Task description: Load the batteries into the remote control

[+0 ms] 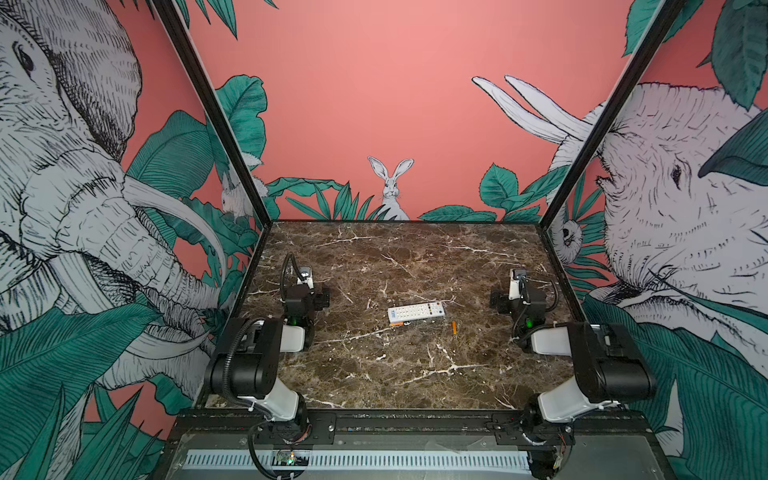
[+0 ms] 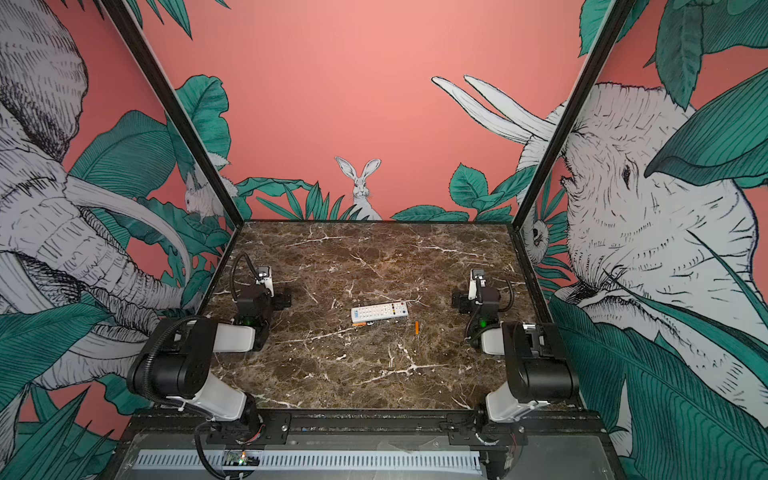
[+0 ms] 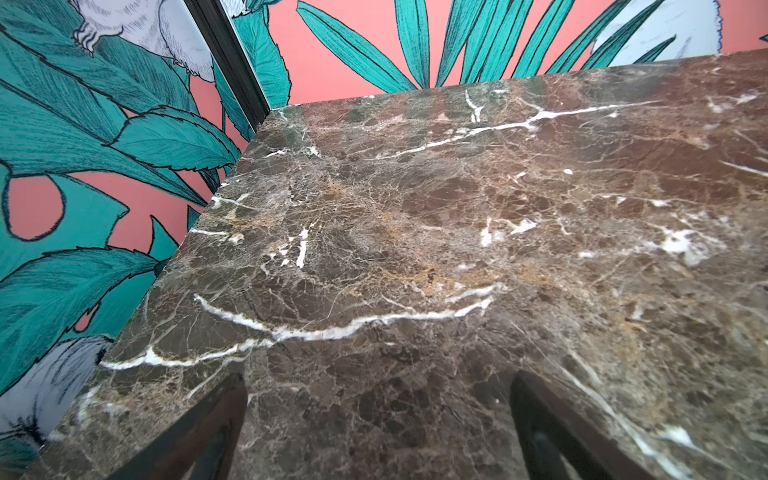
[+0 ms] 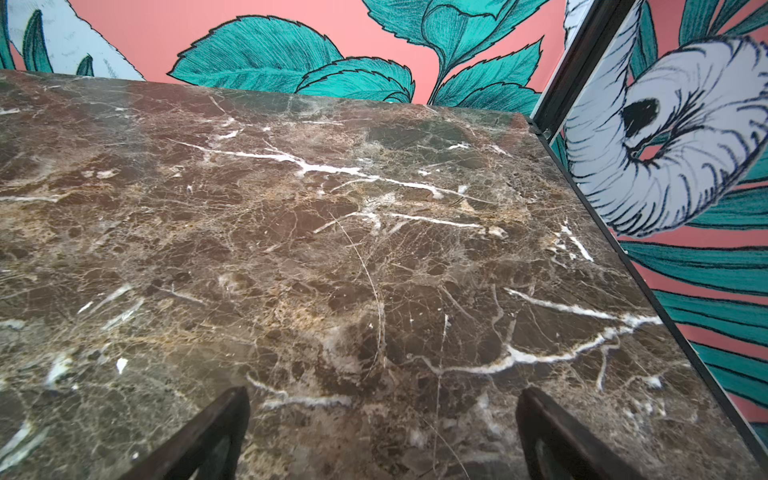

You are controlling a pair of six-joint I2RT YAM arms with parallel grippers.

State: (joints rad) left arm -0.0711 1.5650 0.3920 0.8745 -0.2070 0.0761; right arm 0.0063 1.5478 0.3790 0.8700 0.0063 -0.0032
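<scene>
The remote control (image 1: 416, 312) (image 2: 379, 312) lies buttons-up near the middle of the marble table (image 1: 395, 257), its long side running left to right. One of the batteries (image 1: 401, 323) (image 2: 362, 323), small and orange, rests against the remote's near edge. Another battery (image 1: 454, 328) (image 2: 417, 327) lies alone just right of the remote. My left gripper (image 3: 379, 380) is open over bare marble, well left of the remote. My right gripper (image 4: 385, 392) is open too, over bare marble far to the right. Neither wrist view shows the remote or batteries.
The left arm (image 1: 299, 307) sits folded at the table's left side, and the right arm (image 1: 523, 303) at its right side. Printed walls with black frame posts (image 1: 216, 124) close in the table on three sides.
</scene>
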